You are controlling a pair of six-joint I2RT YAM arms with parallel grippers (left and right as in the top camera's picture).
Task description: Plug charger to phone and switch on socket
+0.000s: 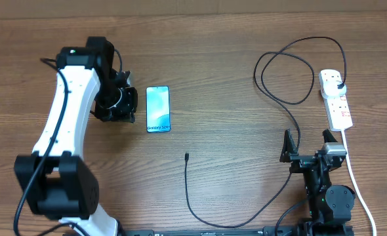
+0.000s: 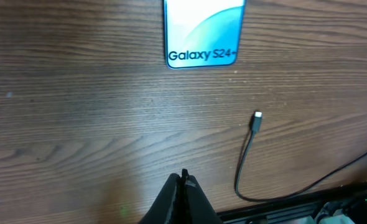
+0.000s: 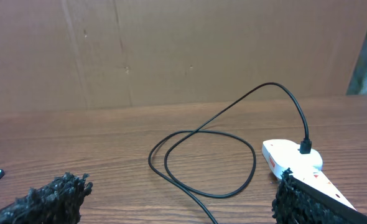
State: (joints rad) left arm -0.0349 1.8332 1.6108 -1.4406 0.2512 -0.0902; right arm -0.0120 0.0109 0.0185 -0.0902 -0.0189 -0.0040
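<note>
Left gripper (image 2: 184, 178): jaws pressed together, holding nothing, above the wooden table (image 1: 233, 52). The Galaxy S24+ phone (image 1: 158, 109) lies screen-up just beside it at 3 o'clock. The charger (image 1: 186, 187) has its connector tip (image 1: 187, 156) at 5 o'clock from the phone, apart from it. Right gripper (image 1: 307, 147): jaws spread wide, empty. The socket (image 1: 341, 111) lies at 1 o'clock from it, with the charger plug (image 1: 338, 85) seated in its far outlet.
</note>
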